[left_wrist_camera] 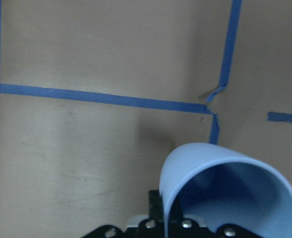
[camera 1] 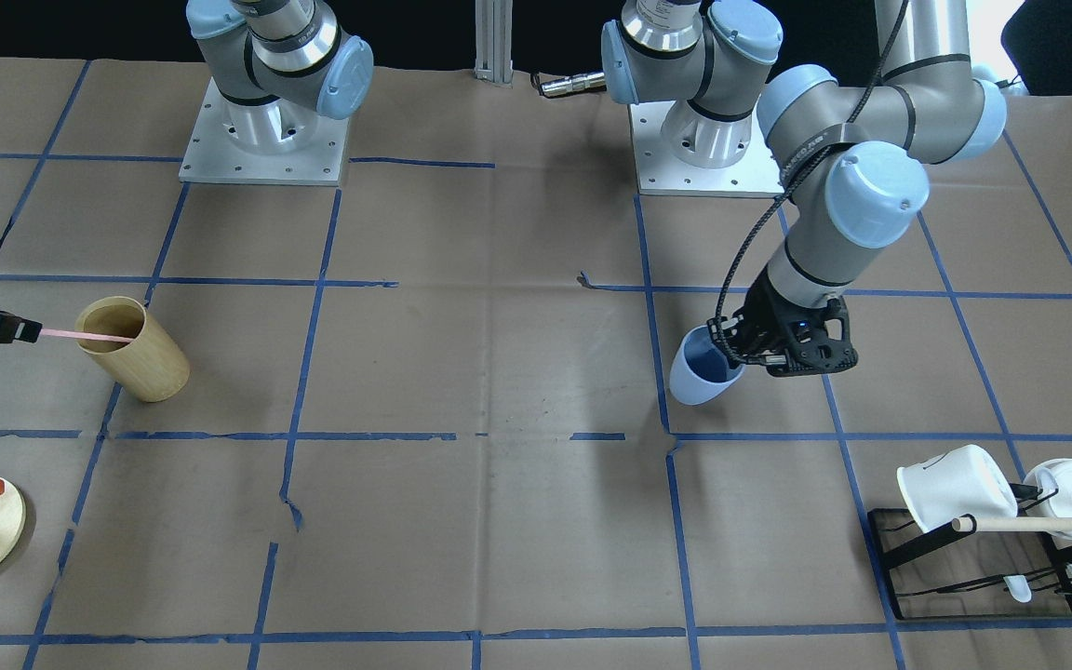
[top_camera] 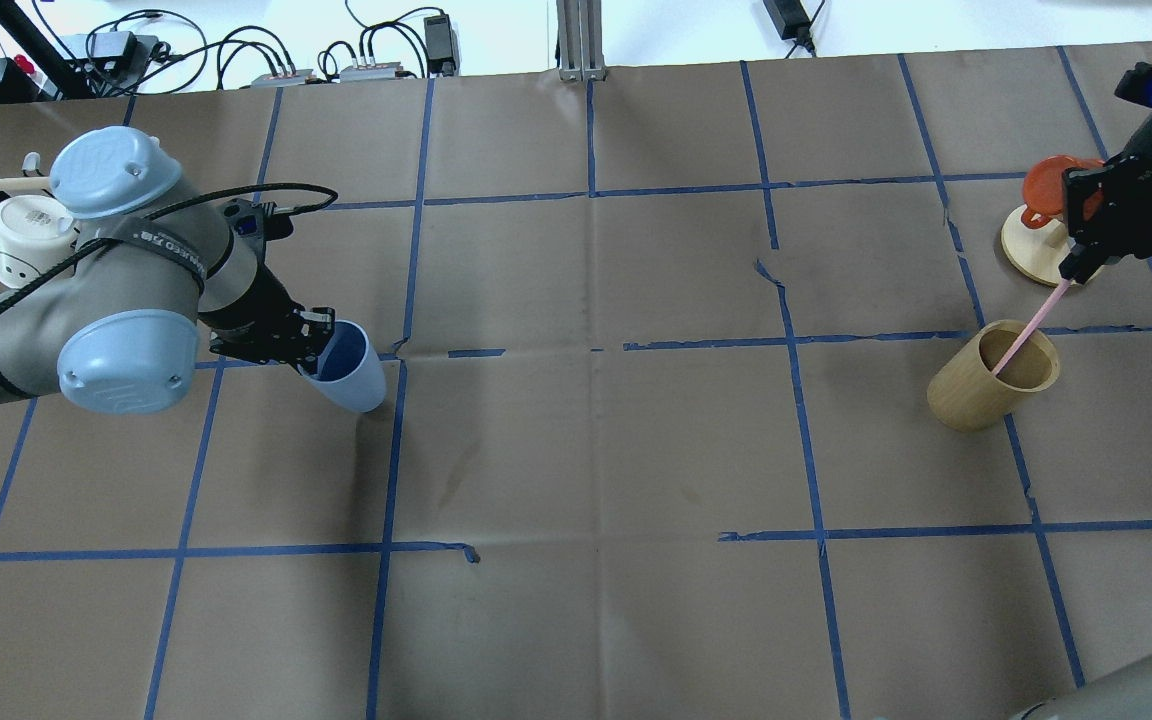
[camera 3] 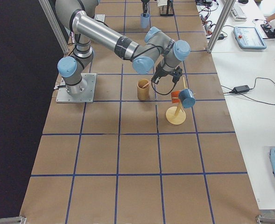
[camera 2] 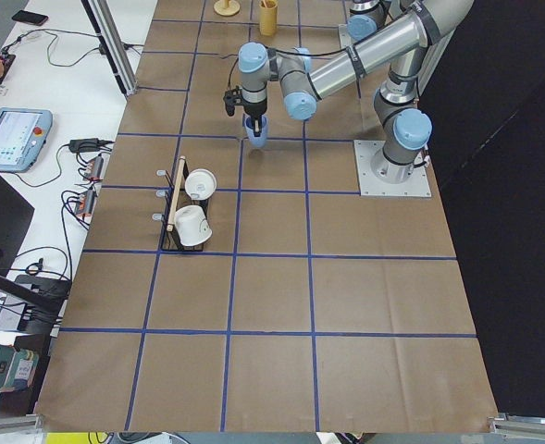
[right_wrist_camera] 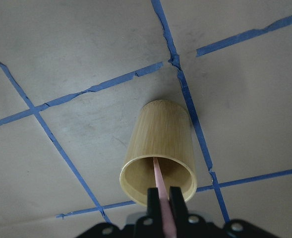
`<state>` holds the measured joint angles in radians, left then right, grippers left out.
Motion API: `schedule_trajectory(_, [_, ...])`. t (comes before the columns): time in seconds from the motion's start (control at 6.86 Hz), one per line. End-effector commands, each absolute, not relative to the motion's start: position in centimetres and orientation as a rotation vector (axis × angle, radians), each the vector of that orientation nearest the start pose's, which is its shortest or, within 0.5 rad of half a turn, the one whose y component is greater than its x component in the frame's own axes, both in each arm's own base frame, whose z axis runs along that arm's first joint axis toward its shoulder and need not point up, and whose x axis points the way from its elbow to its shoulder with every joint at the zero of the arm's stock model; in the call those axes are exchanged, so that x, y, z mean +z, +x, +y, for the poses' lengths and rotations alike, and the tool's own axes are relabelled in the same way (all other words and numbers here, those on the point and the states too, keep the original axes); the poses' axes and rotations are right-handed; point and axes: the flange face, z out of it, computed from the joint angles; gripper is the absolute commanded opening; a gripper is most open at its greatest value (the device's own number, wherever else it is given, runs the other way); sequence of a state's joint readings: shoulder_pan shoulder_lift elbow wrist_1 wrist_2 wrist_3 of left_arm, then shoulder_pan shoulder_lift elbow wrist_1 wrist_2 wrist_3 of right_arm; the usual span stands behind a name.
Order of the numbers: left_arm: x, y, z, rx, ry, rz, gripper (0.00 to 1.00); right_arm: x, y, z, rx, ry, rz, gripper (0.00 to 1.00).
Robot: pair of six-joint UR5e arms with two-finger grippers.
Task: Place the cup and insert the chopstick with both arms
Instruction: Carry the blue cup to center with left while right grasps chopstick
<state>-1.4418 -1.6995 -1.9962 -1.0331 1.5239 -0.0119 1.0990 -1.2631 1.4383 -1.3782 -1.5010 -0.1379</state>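
The light-blue cup [camera 1: 702, 370] hangs tilted, its mouth turned toward the gripper, low over the brown paper on my left side. My left gripper [camera 1: 743, 350] is shut on its rim, one finger inside, as the overhead view [top_camera: 314, 347] and the left wrist view [left_wrist_camera: 225, 188] show. My right gripper [top_camera: 1078, 268] is shut on the top end of the pale-pink chopstick [top_camera: 1031, 323]. The stick slants down into a bamboo cup [top_camera: 986, 385]. The right wrist view shows the chopstick [right_wrist_camera: 159, 186] between the fingers, reaching into the bamboo cup [right_wrist_camera: 160, 139].
A black rack [camera 1: 908, 549] with two white mugs [camera 1: 955, 486] and a beige rod stands near my left arm. An orange piece on a round wooden stand [top_camera: 1026, 245] sits just beyond the right gripper. Blue tape lines grid the paper.
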Motion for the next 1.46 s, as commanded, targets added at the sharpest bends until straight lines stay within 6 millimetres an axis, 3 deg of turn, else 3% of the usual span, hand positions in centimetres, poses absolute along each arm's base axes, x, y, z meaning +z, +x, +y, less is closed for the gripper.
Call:
schedule_trajectory(0.0, [28.2, -14.0, -51.1, -0.003, -0.371, 3.198, 0.00, 42.4, -13.0, -58.0, 0.465, 0.505, 2.891, 0.07])
schedule_trajectory(0.29, [28.5, -21.4, -52.9, -0.019, -0.505, 3.185, 0.01, 49.4, -10.9, -56.1, 0.291, 0.465, 2.956, 0.08])
schedule_trajectory(0.44, [27.8, -25.5, -53.1, -0.010, -0.554, 3.177, 0.01, 51.8, -9.3, -55.1, 0.230, 0.443, 2.979, 0.08])
schedule_trajectory(0.58, [27.7, -28.3, -53.3, -0.077, -0.577, 3.197, 0.01, 53.0, -7.0, -54.7, 0.199, 0.402, 3.008, 0.08])
schedule_trajectory(0.73, [27.0, -29.7, -53.7, -0.085, -0.678, 3.224, 0.02, 53.7, -4.8, -54.6, 0.180, 0.361, 3.026, 0.08])
schedule_trajectory(1.02, [26.5, -29.7, -53.9, -0.092, -0.674, 3.220, 0.04, 54.0, -4.1, -54.6, 0.168, 0.370, 3.015, 0.08])
schedule_trajectory(1.17, [25.2, -29.6, -53.7, -0.056, -0.669, 3.210, 0.04, 54.0, -3.5, -54.7, 0.171, 0.395, 3.009, 0.08])
schedule_trajectory(1.31, [24.1, -30.0, -53.7, -0.033, -0.659, 3.206, 0.14, 54.3, -1.9, -54.7, 0.164, 0.416, 3.009, 0.08])
